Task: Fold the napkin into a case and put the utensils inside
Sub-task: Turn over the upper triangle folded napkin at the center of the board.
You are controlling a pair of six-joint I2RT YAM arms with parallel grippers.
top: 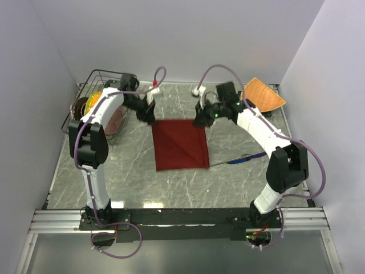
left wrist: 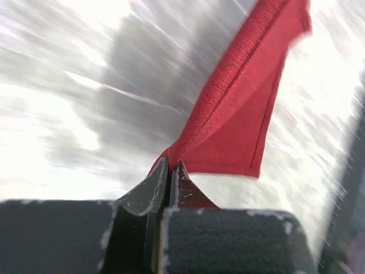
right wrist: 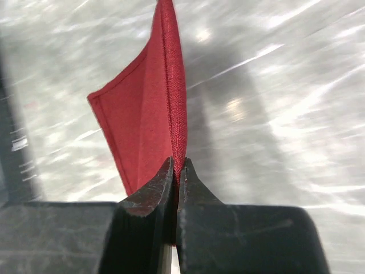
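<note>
The dark red napkin [top: 181, 144] is held up spread above the marble table in the top view, with a diagonal crease. My left gripper [top: 150, 117] is shut on its far left corner; the left wrist view shows the cloth's hem [left wrist: 239, 97] pinched between the jaws [left wrist: 170, 166]. My right gripper [top: 199, 120] is shut on its far right corner; the right wrist view shows the hem [right wrist: 171, 103] running into the closed jaws [right wrist: 177, 165]. The blue-purple knife [top: 238, 160] lies just right of the napkin. The fork is not clearly visible.
A black wire basket [top: 97, 105] with coloured plates stands at the far left. The orange woven fan-shaped mat [top: 262, 94] lies at the far right corner. White walls close in the table on three sides.
</note>
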